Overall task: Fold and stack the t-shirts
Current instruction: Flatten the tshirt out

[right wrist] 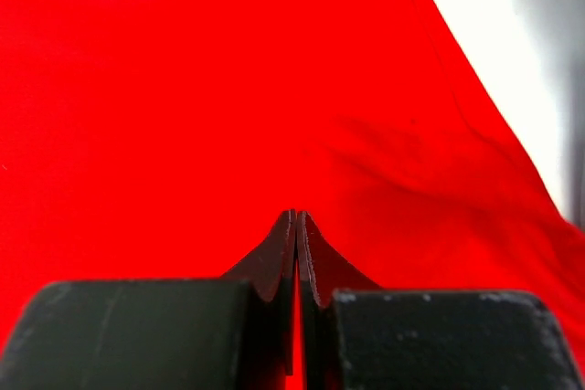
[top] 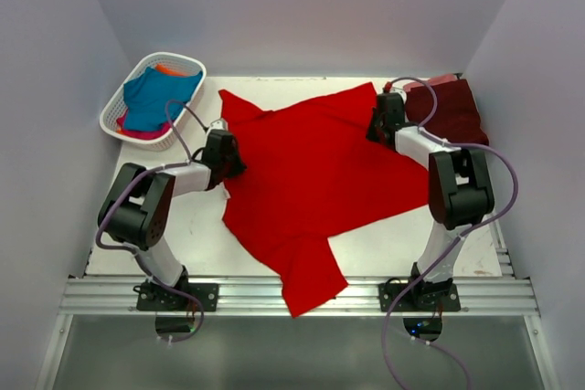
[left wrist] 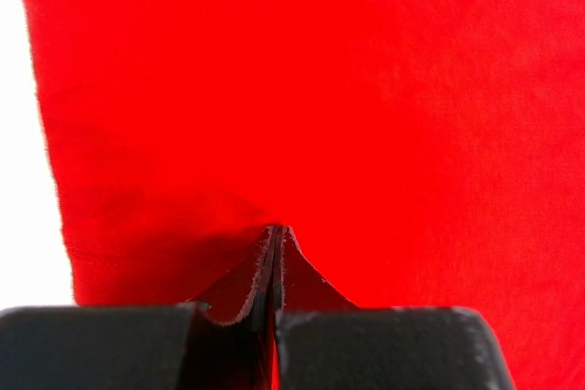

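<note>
Red cloth puckers up into both pairs of jaws. The left jaws are shut tight on the red t-shirt close to a stitched hem, and the right jaws pinch it near the opposite edge, with soft creases running toward the tips. The fabric is thin and matte, and it lies spread across the middle of the white table, one part reaching over the near edge onto the metal rail. I see bare table just left of the left jaws. A folded maroon t-shirt sits just beside the right jaws, in the far right corner. At far left, the white lattice basket holds a crumpled teal t-shirt.
</note>
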`<state>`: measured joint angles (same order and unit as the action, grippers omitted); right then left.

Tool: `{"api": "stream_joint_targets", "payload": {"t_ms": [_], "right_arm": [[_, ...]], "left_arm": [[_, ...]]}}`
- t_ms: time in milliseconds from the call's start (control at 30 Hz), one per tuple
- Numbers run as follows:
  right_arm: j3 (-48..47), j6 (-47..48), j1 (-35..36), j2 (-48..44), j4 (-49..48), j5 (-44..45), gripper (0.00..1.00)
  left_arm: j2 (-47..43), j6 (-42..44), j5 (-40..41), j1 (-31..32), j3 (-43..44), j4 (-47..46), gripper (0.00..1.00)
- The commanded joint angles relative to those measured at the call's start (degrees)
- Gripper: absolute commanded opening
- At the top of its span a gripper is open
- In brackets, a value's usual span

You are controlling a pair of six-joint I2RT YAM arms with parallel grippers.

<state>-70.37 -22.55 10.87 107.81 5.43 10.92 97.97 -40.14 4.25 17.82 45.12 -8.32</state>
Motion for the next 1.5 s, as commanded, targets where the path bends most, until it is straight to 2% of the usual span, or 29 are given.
{"api": "stream_joint_targets", "payload": {"t_ms": [0, 233, 333, 567, 767, 900, 1267, 1467], "right_arm": [[2.3, -1.9, 0.3, -5.8, -0.2, 0.3, 0.00], [6.1, -2.7, 0.2, -10.2, -0.1, -0.7, 0.00], [7.0, -3.1, 0.2, -11.7, 0.4, -1.2, 0.00], [7.4, -4.2, 0.3, -11.9, 0.3, -3.2, 0.00], [6.6, -4.5, 0.7, -9.7, -2.4, -4.7, 0.00], [0.0, -4.3, 0.8, -2.7, -1.4, -3.6, 0.00], [-35.3, -1.0, 0.7, 22.0, 12.7, -1.6, 0.00], [-40.8, -1.1, 0.6, 27.2, 15.7, -0.5, 0.00]], "left_arm": [[2.9, -0.6, 6.0, -3.1, 2.0, 5.4, 0.00], [9.6, 2.7, 7.2, -11.0, 11.7, 13.1, 0.00], [12.1, 3.8, 4.5, -14.8, 15.8, 14.0, 0.00], [20.2, 10.4, -14.5, -16.2, 23.9, 12.6, 0.00], [22.4, 15.9, -21.8, -13.0, 27.9, 12.4, 0.00], [24.9, 17.8, -21.6, -9.6, 33.5, 18.7, 0.00], [17.1, 17.1, -11.4, -8.7, 27.4, 21.9, 0.00], [17.3, 16.9, -10.5, -8.7, 27.6, 22.6, 0.00]]}}
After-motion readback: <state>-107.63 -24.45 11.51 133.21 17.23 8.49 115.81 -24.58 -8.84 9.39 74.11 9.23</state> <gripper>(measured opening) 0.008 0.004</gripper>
